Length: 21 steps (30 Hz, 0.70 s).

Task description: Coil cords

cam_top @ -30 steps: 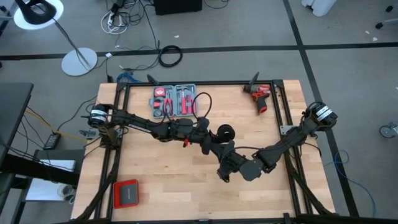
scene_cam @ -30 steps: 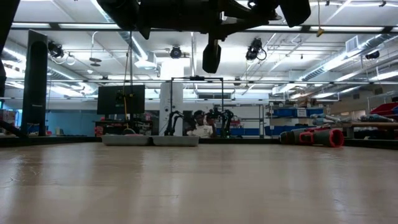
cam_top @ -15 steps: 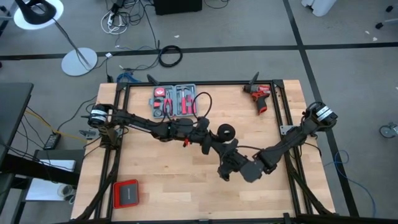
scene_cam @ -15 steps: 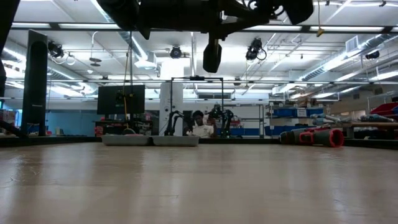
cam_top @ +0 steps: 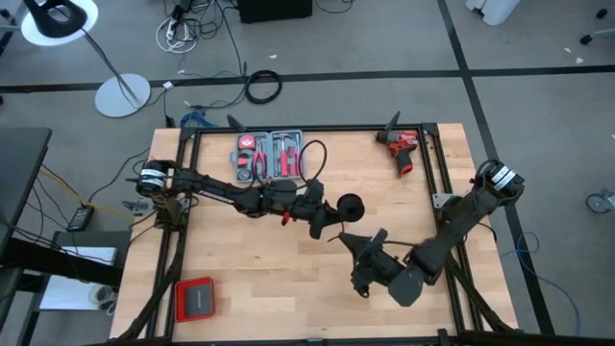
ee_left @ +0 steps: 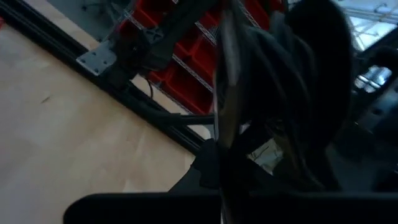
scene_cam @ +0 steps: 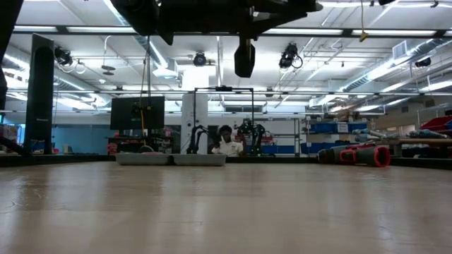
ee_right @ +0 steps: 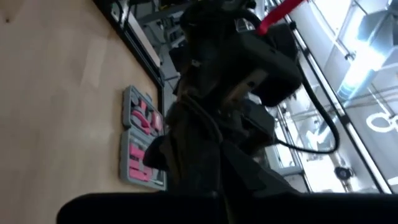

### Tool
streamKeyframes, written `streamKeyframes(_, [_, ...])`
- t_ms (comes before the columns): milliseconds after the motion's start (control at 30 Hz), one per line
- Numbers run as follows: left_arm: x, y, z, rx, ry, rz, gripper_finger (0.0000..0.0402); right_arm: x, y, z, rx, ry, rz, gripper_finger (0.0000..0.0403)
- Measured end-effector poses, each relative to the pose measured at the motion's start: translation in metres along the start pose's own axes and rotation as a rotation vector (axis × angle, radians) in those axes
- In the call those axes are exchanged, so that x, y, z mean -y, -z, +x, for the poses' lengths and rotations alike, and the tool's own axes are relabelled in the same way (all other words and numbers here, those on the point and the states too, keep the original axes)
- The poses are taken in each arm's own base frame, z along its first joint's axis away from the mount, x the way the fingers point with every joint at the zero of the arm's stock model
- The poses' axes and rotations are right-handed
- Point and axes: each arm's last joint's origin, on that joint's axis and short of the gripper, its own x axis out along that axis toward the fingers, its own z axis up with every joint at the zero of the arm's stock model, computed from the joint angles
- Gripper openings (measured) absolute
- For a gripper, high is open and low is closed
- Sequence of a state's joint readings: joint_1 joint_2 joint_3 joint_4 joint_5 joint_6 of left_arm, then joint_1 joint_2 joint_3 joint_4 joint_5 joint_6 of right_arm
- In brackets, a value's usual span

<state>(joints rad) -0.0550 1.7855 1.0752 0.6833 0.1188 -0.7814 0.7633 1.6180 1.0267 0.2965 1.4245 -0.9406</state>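
The black cord shows as a small coil (cam_top: 352,205) at the tip of my left gripper (cam_top: 332,213), above the middle of the table. In the left wrist view the coil (ee_left: 292,87) fills the space right in front of the camera. In the low view a black part of my left gripper hangs high above the tabletop. My left gripper is shut on the cord. My right gripper (cam_top: 365,248) is nearer the table's near edge, just below the coil in the high view and apart from it. My left gripper holds the coiled cord by several bunched strands (ee_left: 230,106); the coil itself hides the fingertips. The gripper reaches in roughly level from the table's left. The coil is lifted clear of the table.
A grey tool case (cam_top: 269,154) with pink tools lies open at the far edge, left of centre. A red drill (cam_top: 402,146) lies at the far right. A red and grey box (cam_top: 195,299) sits at the near left. Bare wood lies between them.
My right gripper has drawn back from the left gripper toward the table's near edge and a little to the right. The coil stays lifted at my left gripper.
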Motion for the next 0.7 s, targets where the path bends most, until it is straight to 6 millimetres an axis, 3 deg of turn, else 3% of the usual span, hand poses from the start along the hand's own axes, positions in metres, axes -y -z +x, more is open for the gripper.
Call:
streamKeyframes(333, [0.006, -0.004, -0.001, -0.016, 0.091, 0.086, 0.0, -0.001, 0.001, -0.02, -0.05, 0.061, 0.078, 0.0])
streamKeyframes(700, [0.007, -0.002, -0.001, -0.051, 0.145, 0.318, 0.0, -0.009, 0.008, -0.02, -0.054, 0.07, 0.186, 0.0])
